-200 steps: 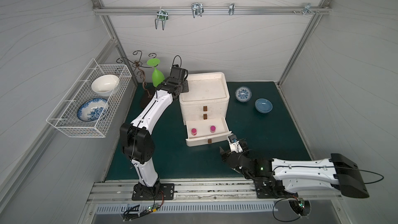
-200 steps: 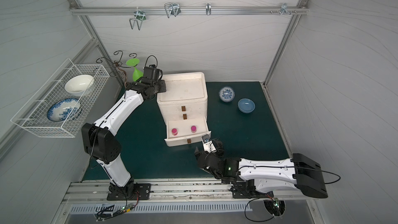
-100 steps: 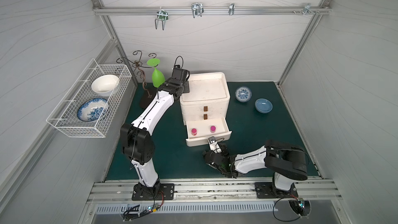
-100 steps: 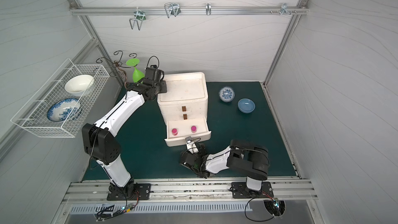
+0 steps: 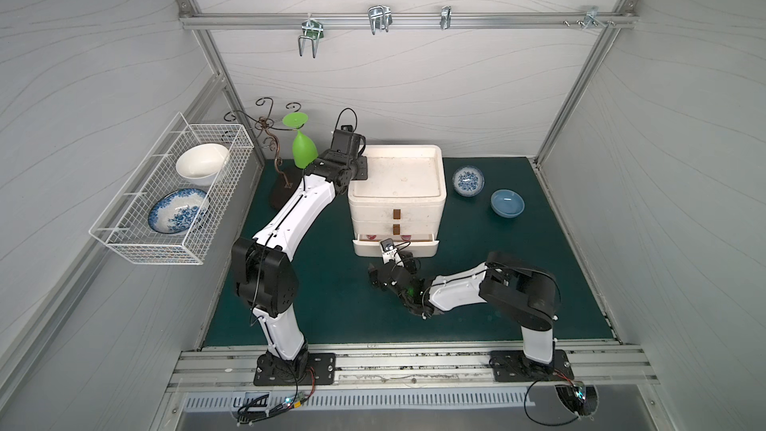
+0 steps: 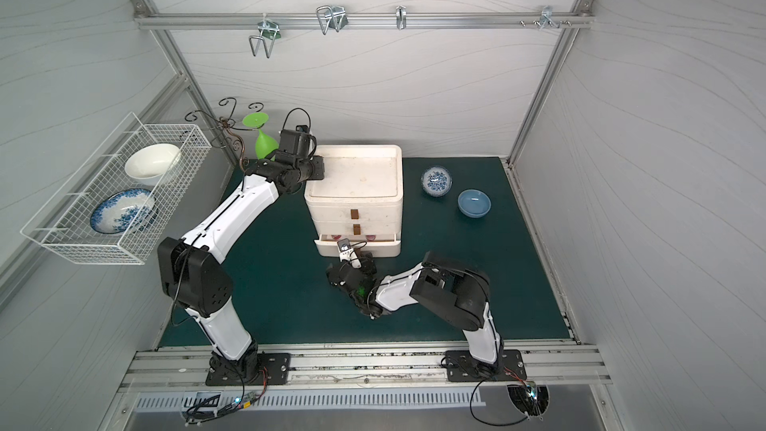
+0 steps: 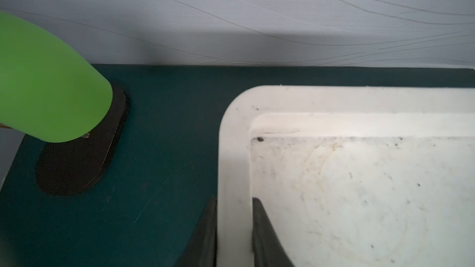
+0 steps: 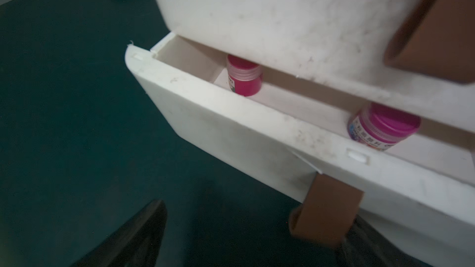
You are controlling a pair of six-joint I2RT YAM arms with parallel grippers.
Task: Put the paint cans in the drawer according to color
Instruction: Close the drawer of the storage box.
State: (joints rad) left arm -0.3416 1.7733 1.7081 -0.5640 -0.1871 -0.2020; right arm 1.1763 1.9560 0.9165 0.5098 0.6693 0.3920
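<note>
Bottom drawer (image 5: pixel 422 248) nearer shut, green mat (image 5: pixel 331 304)

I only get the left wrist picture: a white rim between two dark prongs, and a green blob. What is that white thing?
Observer: It is the top of a white chest of three drawers, stacked one on another.
Operator: Is any of them open?
Observer: The bottom drawer is out a little, with two magenta paint cans inside.
Operator: What is the other arm doing?
Observer: The right gripper is open at that drawer's brown tab handle.
</note>
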